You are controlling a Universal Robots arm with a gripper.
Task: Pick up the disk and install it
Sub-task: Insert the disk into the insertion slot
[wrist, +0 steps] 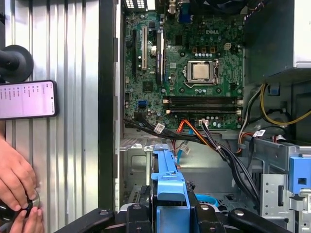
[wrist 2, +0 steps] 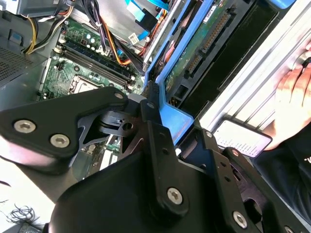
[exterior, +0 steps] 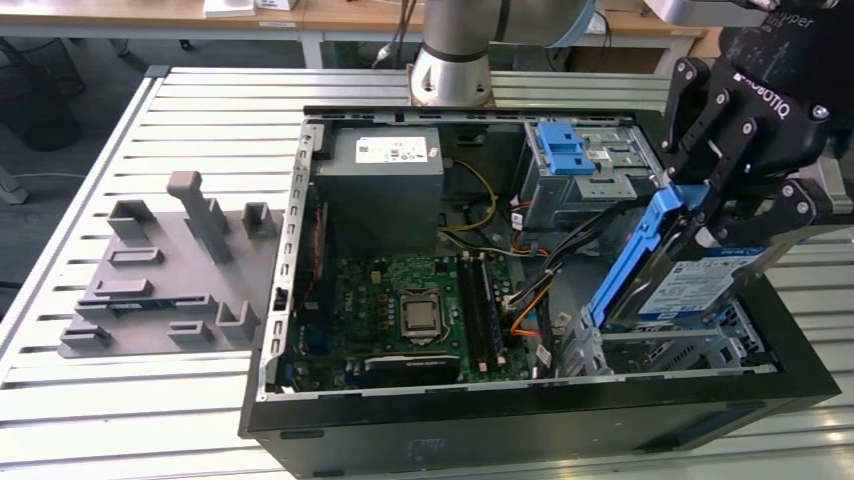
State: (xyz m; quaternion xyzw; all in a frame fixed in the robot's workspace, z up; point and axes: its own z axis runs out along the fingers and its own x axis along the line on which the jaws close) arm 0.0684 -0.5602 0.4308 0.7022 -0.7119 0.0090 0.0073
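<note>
The computer case lies on its side on the slatted desk with its side panel off. This leaves the motherboard and the bays facing up, presumably so the arm can reach them from above.

**Pincer.** The pincer is at the exterior view's right, over the near corner of the case. It is closed on the disk, gripping the upper end. In the first wrist view the fingers sit on either side of the blue bracket that frames the drive.

**Disk.** The disk is clear of the desk and held on edge. It is tilted, with its label facing the exterior camera and its lower end down at the drive cage. The grip on the upper end appears to leave the lower end free for entry into the cage. The tilt is judged to match the cage opening. The disk is not seated, and contact between bracket and cage cannot be confirmed.

**Other items.**
- A blue latch piece sits on the far drive bay, apart from the disk.
- A grey fixture stands on the desk at the exterior view's left.
- A hand and a phone rest on the desk outside the case.
</note>
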